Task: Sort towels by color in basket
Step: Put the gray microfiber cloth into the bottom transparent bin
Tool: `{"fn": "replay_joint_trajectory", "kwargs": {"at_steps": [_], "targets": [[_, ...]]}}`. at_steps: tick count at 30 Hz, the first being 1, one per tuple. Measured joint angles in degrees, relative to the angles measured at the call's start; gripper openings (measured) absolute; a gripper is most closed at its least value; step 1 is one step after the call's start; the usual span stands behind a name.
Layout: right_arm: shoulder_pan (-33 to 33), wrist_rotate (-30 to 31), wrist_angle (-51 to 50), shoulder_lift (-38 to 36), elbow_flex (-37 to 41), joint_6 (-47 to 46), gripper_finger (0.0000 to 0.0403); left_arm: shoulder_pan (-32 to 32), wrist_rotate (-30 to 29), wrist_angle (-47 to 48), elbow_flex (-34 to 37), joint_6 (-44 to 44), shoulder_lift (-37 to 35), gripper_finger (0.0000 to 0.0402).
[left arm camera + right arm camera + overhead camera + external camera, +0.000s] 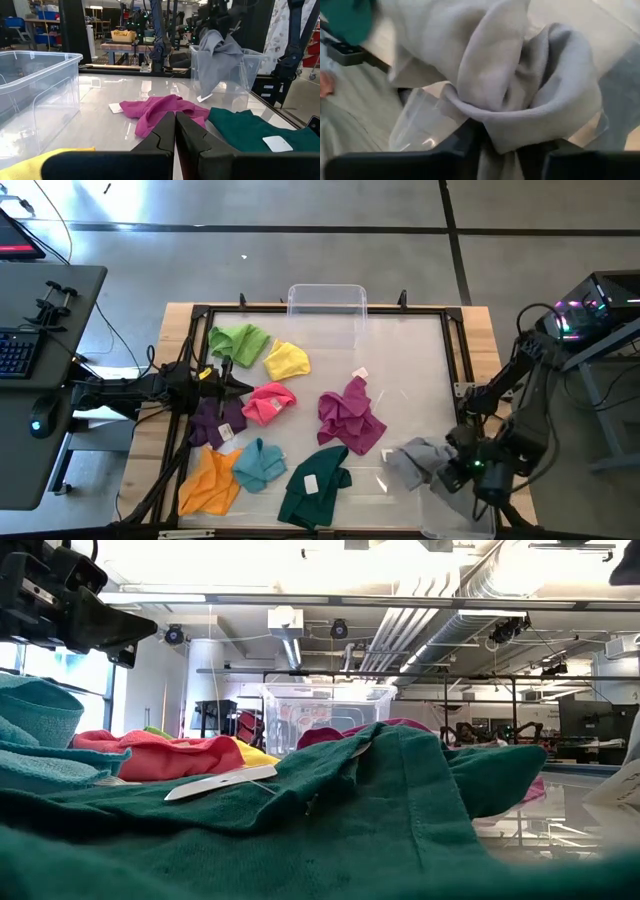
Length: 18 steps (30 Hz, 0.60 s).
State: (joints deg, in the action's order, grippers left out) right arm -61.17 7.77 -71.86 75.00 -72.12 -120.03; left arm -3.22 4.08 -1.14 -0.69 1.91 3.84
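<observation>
Desk (420,350): glossy, towel-strewn | workshop room seen behind | grey towel (418,460) draped between right gripper (452,472) fingers, grip uncertain | left gripper (232,383) fingers closed, empty

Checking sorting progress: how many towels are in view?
9: light green, yellow, pink, purple, orange, teal, dark green, magenta on the table; grey at the right gripper.

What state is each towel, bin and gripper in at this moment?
grey towel: hanging from the right gripper over the near clear bin
right gripper: fingers around the grey towel
left gripper: fingers shut, empty, above the table
far clear bin: upright, empty
magenta towel: crumpled on the table
dark green towel: crumpled on the table
other towels: lying loose on the table
</observation>
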Motion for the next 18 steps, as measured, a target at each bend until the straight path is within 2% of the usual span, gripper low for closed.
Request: {"fn": "replay_joint_trajectory", "kwargs": {"at_steps": [3,5,8,9,13,18], "targets": [[0.64,-4.14,0.65,0.00,1.86,-1.13,0.0160,0.01,0.00,0.01,0.00,0.00,0.02,0.0000],[1.37,-9.44,0.78,0.00,2.48,-1.05,0.0187,0.00,0.00,0.00,0.01,0.00,0.02,0.0000],[3.04,-19.42,1.02,0.00,2.39,-1.08,0.0208,0.00,0.00,0.00,0.00,0.00,0.01,0.0000],[3.29,-20.94,0.98,0.02,1.86,-1.21,0.0209,0.00,0.00,0.01,0.00,0.00,0.00,0.0000],[4.26,-18.99,-0.19,0.02,-2.52,-0.54,0.0200,-0.01,0.00,0.02,0.00,0.00,0.00,0.0000],[6.95,-9.30,-3.42,0.90,-6.88,2.88,0.0176,-0.01,0.00,-0.01,0.00,0.00,0.00,0.0000]]}}
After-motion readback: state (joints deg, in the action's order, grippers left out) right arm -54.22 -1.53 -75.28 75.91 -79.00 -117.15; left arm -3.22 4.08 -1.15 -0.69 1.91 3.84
